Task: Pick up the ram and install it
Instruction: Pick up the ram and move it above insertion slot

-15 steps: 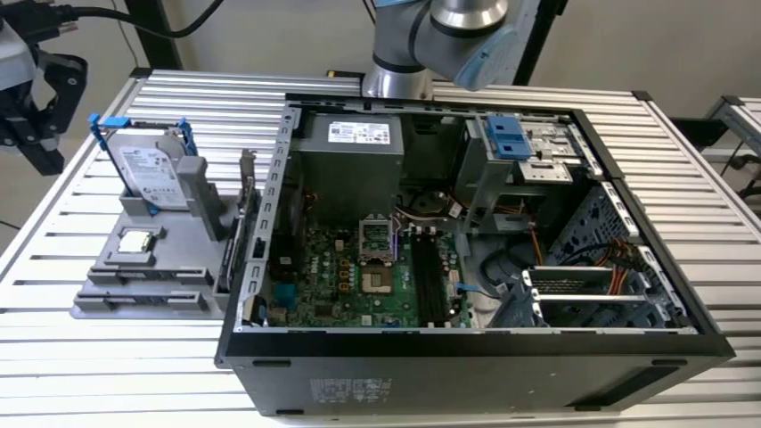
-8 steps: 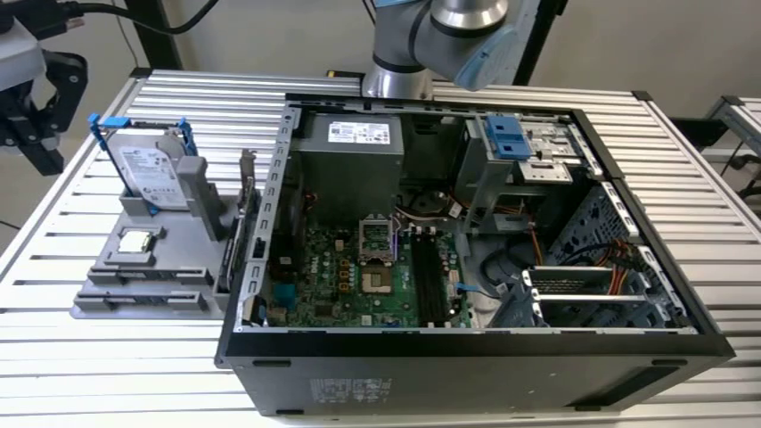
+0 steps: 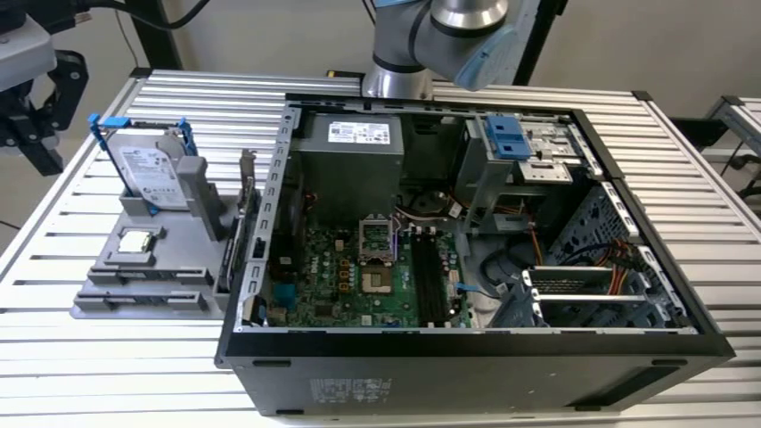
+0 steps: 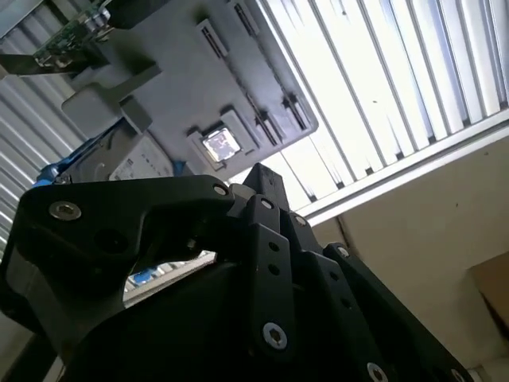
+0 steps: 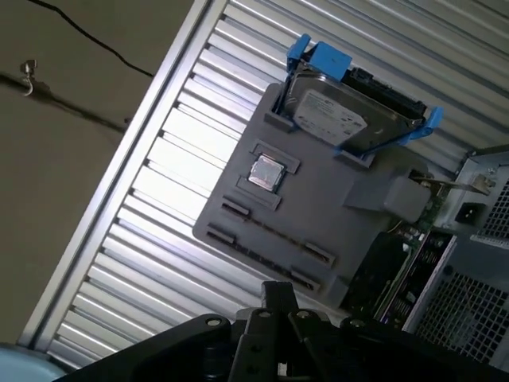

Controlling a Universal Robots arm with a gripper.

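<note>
Silver slatted tabletop (image 3: 143,98) runs under everything in the exterior view. An open computer case (image 3: 476,348) sits in the middle of the frame, with a grey tray (image 3: 107,308) beside it toward the exterior view's left. The robot arm (image 3: 458,31) enters at the upper centre, cut off by the frame edge. The gripper (image 3: 36,111) hangs at the upper left, near the tabletop's far corner, well apart from the tray and partly out of frame. It is clenched. Its black linkage shows close up in both wrist views.

The ram (image 3: 149,275) is hard to make out. A thin dark strip seems to stand on edge in one of the tray's long slots, at the lower left of the exterior frame, and its chips cannot be seen. The first wrist view gives the tray more plainly. The hard drive (image 5: 334,111) stands upright in its blue frame, and the square processor chip (image 5: 266,172) lies flat in a pocket between the drive and the long slots. The second wrist view catches the chip too, bright with reflection, while the drive is largely hidden behind the linkage.

The exterior view adds the motherboard (image 3: 356,276) inside the case, with black memory slots (image 3: 430,276) beside the processor socket (image 3: 376,259). Those slots look empty. A green card (image 3: 246,192) with a metal bracket stands between tray and case.
</note>
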